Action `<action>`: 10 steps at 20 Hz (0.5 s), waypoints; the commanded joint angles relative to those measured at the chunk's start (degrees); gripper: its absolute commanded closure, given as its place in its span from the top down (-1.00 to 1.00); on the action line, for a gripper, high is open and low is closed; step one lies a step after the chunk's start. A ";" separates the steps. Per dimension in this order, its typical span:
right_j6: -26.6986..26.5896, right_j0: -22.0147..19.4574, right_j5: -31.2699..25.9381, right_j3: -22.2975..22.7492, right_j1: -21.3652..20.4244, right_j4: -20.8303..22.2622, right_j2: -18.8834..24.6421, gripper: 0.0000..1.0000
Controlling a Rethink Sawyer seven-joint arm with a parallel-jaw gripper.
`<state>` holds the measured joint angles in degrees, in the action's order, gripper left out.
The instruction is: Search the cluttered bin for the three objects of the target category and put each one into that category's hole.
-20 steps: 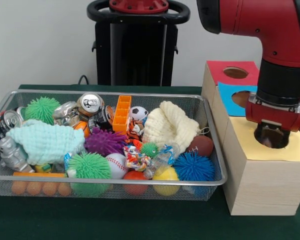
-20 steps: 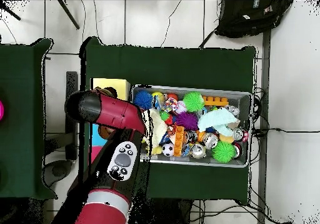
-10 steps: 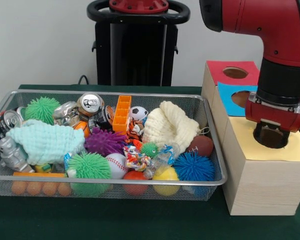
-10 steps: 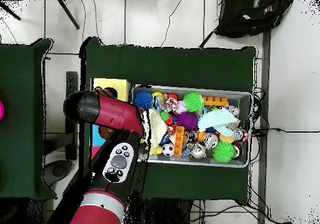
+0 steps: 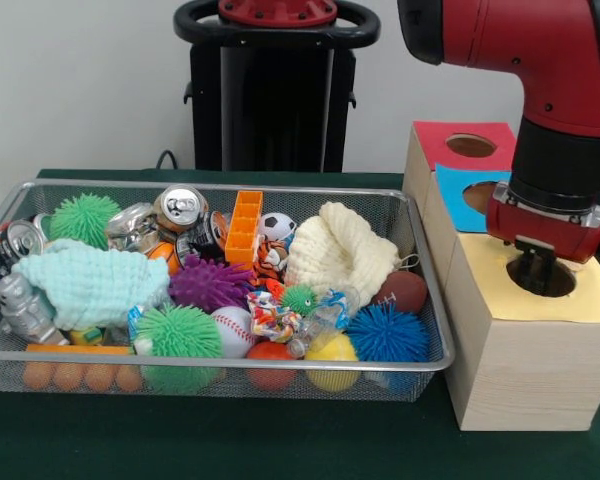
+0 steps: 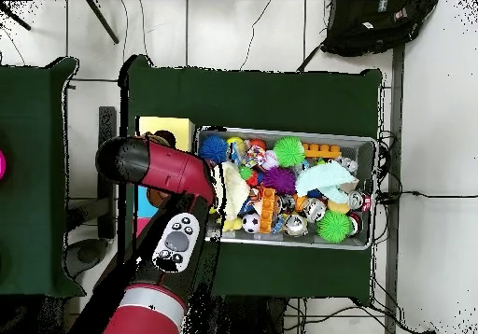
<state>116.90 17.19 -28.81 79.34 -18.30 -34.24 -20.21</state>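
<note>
In the front view the claw (image 5: 536, 268) hung at the right of the frame, directly over the round hole (image 5: 542, 280) in the yellow top of the wooden box (image 5: 525, 350); half a second before it had sat about as low, its dark end filling the hole, and now it had hardly moved, its dark end still down in the hole. Whether its fingers were apart or together I could not tell — only a dark stub showed under the red wrist, and nothing was seen held in it. That position suggested a drop just made into the yellow hole, with the arm free to go back to the wire bin (image 5: 10, 355) at the left; the bin's clutter lay unchanged: spiky balls, crushed cans, a baseball (image 5: 233, 328), a small soccer ball (image 5: 277, 226), a brown football (image 5: 404, 291) against its right wall.

In the overhead view the red arm (image 6: 159, 167) covered the box at centre left and hid the claw; the bin (image 6: 366, 144) sat on the green bench (image 6: 252, 92), its contents as before.
</note>
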 commanded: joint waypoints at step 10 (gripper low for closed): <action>14.61 -0.06 -13.06 4.06 -3.54 0.50 2.96 -1.00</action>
<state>117.33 17.21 -31.06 79.50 -19.31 -34.06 -20.29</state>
